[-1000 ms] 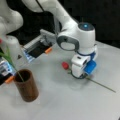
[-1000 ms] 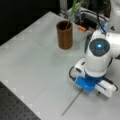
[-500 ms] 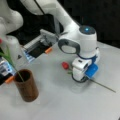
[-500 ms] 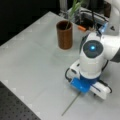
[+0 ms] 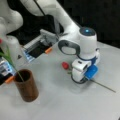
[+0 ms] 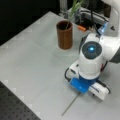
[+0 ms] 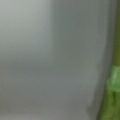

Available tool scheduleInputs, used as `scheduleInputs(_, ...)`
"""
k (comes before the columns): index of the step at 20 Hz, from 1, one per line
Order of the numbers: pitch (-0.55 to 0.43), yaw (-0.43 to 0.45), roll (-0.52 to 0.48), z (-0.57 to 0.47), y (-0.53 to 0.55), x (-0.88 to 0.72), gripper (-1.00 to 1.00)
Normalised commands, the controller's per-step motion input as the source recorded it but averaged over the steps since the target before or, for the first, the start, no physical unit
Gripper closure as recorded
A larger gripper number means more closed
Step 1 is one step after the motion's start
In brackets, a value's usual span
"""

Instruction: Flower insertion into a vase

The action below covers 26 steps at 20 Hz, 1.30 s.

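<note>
The brown vase (image 5: pixel 26 86) (image 6: pixel 64 35) stands upright in both front views, and a green-leaved stem (image 5: pixel 8 60) (image 6: pixel 72 10) leans out of it. On the table lies a flower with a red bud (image 5: pixel 65 65) and a long thin stem (image 5: pixel 102 85) (image 6: pixel 71 105). My gripper (image 5: pixel 79 72) (image 6: pixel 83 83) is pressed low over that flower's middle, well away from the vase, and its fingers are hidden under the hand. The wrist view shows only table surface very close and a green leaf (image 7: pixel 113 82) at its right edge.
A grey unit with orange tabs (image 5: pixel 37 48) (image 6: pixel 85 17) sits behind the vase. A white robot base (image 5: pixel 11 47) rises beside it. A black perforated board (image 6: pixel 12 107) borders the table at a front view's bottom left.
The hand has shifted slightly sideways over the lying flower and stays low on it. The vase and the stem in it have not moved.
</note>
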Motion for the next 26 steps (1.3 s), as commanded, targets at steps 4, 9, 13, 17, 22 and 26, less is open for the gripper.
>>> scheduleInputs(4,0.037,-0.01,-0.262,-0.34,0.14,0.1,1.0)
scheduleInputs(9,0.059,-0.016,-0.207,-0.35,0.11,0.08,1.0)
scheduleInputs(13,0.086,-0.026,-0.169,-0.35,-0.03,0.08,1.0)
scheduleInputs(17,0.085,-0.001,-0.148,-0.35,-0.14,0.09,1.0)
scheduleInputs(22,0.079,0.023,-0.149,-0.32,-0.16,0.1,1.0)
scheduleInputs(26,0.043,0.061,-0.131,-0.14,-0.15,0.07,1.0)
